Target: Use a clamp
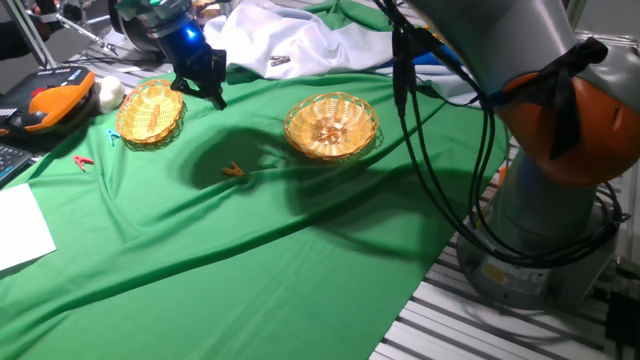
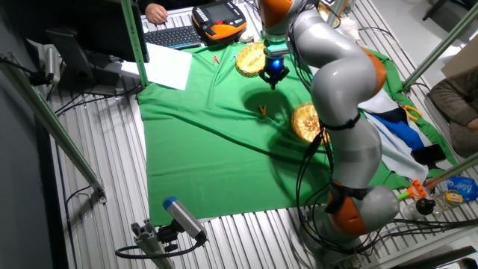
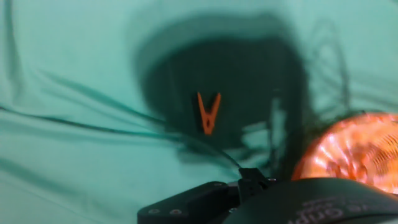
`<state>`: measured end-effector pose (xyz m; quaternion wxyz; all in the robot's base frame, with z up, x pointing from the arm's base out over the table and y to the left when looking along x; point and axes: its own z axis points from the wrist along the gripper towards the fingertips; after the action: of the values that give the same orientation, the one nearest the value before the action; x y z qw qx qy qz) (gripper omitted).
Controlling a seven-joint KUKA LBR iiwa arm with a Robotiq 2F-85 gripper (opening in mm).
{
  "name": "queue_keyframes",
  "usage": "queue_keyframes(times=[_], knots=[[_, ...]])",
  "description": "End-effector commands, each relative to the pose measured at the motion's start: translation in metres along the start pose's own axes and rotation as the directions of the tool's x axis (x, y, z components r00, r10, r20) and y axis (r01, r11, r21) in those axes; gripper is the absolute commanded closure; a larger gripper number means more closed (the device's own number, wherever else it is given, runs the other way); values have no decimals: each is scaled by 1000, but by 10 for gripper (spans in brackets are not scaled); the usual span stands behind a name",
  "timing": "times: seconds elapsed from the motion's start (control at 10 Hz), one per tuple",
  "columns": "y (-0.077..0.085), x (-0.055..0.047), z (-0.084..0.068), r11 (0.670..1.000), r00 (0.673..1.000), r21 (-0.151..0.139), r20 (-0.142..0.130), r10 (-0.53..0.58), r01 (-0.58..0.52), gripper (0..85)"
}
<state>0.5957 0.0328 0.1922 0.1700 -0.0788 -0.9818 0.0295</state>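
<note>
The clamp (image 1: 233, 170) is a tiny orange clothespin-style clip lying on the green cloth (image 1: 250, 260) between two wicker baskets. It also shows in the other fixed view (image 2: 263, 111) and near the middle of the hand view (image 3: 209, 113), lying in the arm's shadow. My gripper (image 1: 203, 92) hangs well above the cloth, beside the left basket (image 1: 150, 112) and up-left of the clamp. Its dark fingers are closed and hold nothing. In the other fixed view the gripper (image 2: 273, 78) is above the clamp. The hand view shows the gripper's body and its fingertips.
A second wicker basket (image 1: 332, 125) stands to the right of the clamp, seen in the hand view (image 3: 354, 149) too. A small red clip (image 1: 84, 161) lies at the left. White paper (image 1: 20, 225), an orange teach pendant (image 1: 50, 100) and white fabric (image 1: 290, 45) lie around the edges.
</note>
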Motion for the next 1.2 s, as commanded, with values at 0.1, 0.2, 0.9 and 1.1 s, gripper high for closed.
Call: queue_keyframes(times=[0.1, 0.2, 0.9, 1.1], knots=[[0, 0, 1, 1000, 999, 17, -48, 20, -20, 850], [0, 0, 1, 999, 998, 40, -56, 25, -23, 850], [2, -22, 22, 999, 998, 11, -39, 53, -53, 510], [4, -33, 37, 998, 998, 7, -29, 63, -63, 340]])
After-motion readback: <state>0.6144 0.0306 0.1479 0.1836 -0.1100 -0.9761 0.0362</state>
